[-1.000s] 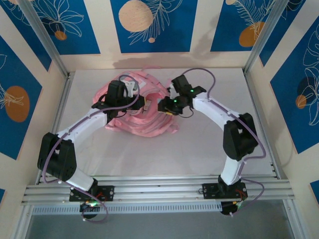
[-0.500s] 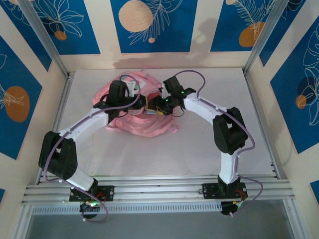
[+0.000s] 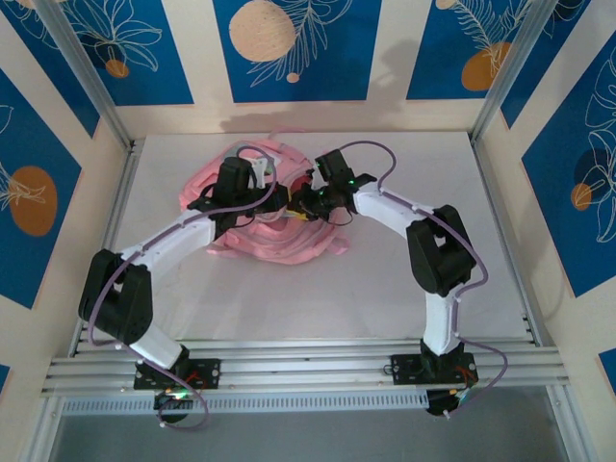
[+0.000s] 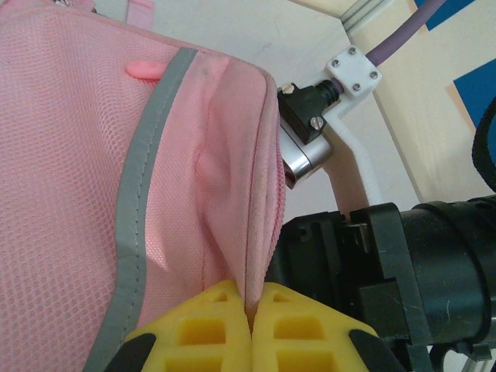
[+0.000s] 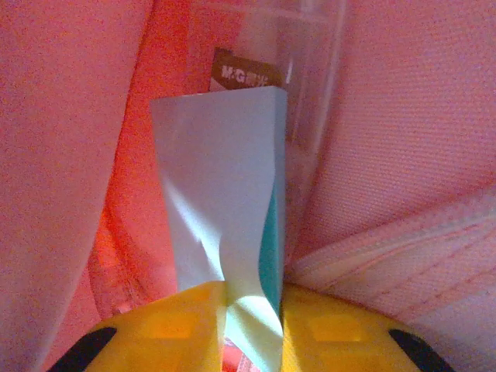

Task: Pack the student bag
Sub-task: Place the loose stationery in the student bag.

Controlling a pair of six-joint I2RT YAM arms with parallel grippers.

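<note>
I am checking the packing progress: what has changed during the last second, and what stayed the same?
The right gripper moved left, into the opening of the student bag, where it pinches a pale blue packet. The left gripper kept the bag's edge clamped, shifting only slightly; the bag lies about where it was.

The left fingers pinch tight; the right fingers are a little apart, with the packet between them.
</note>
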